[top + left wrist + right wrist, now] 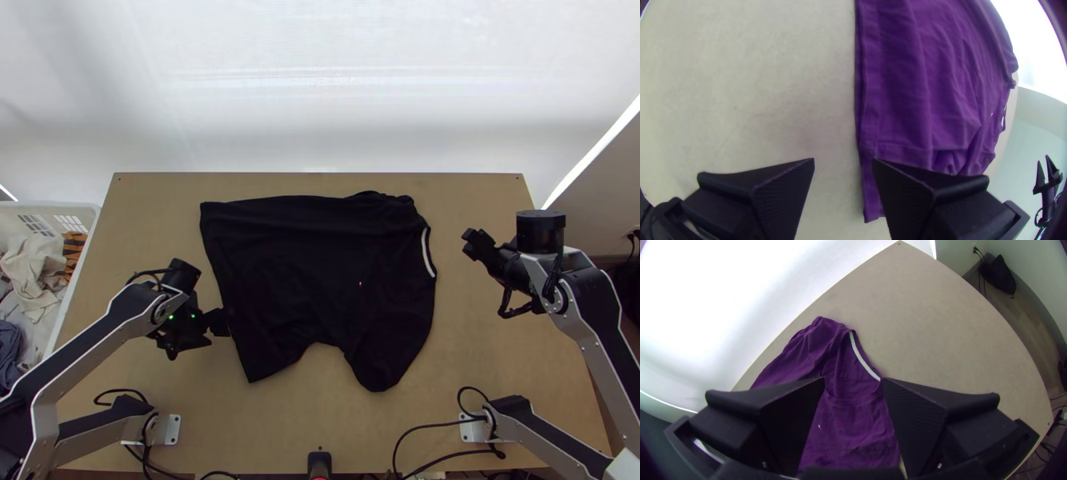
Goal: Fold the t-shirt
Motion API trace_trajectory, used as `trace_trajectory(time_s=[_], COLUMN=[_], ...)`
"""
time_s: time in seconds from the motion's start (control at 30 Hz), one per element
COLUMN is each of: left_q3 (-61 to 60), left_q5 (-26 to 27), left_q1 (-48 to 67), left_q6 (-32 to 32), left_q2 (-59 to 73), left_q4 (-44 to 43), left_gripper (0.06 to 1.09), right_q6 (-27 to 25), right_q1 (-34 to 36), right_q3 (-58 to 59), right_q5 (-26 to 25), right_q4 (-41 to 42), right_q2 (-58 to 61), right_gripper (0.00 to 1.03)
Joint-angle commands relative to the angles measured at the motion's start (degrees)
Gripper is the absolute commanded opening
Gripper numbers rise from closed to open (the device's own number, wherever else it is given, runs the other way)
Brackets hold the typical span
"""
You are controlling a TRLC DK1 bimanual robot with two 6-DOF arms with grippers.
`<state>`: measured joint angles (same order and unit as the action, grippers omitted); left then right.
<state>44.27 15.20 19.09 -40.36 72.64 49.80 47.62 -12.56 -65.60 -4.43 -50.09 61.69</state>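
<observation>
Left gripper point(216, 336): fingers wide apart, nothing gripped, beside t-shirt's point(320, 264) edge. Right gripper point(474, 242): likewise parted, empty, near the collar point(427, 252). Shirt lies creased, mid-table.

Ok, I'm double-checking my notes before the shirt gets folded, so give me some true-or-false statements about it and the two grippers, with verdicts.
1. The fingers of the left gripper and the right gripper are open. True.
2. The t-shirt is already folded into a small, neat square. False: it lies largely spread on the table, with some wrinkles.
3. A white strip runs along the neckline. True.
4. The right gripper holds the neckline. False: it is off to that side of the shirt, holding nothing.
5. The left gripper is at the shirt's edge, on the side away from the neckline. True.
</observation>
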Motion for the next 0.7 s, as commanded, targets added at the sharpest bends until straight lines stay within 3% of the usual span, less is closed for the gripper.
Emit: trace_trajectory(time_s=[0.0,0.3,0.33,0.43,0.67], left_q3=[2.57,6.18,6.44,7.23,8.02], left_q5=[-1.58,-5.18,-5.8,-9.66,-9.58], left_q1=[1.47,5.69,6.04,7.71,10.7], left_q6=[-1.83,-3.06,-3.15,-3.23,-2.88], left_q2=[3.03,8.57,8.83,8.83,9.54], left_q4=[-0.49,-1.9,-1.9,-2.25,-2.25], left_gripper=[0.72,0.71,0.67,0.4,0.39], right_q6=[1.34,1.34,1.34,1.34,1.25], right_q1=[0.34,0.34,0.34,0.43,0.34], right_q3=[0.3,0.21,0.3,0.3,0.56], right_q5=[0.38,0.38,0.38,0.38,0.38], right_q4=[-0.19,-0.19,-0.19,-0.19,-0.19], right_q2=[-0.87,-1.13,-1.22,-1.22,-1.22], right_gripper=[0.64,0.64,0.64,0.64,0.64])
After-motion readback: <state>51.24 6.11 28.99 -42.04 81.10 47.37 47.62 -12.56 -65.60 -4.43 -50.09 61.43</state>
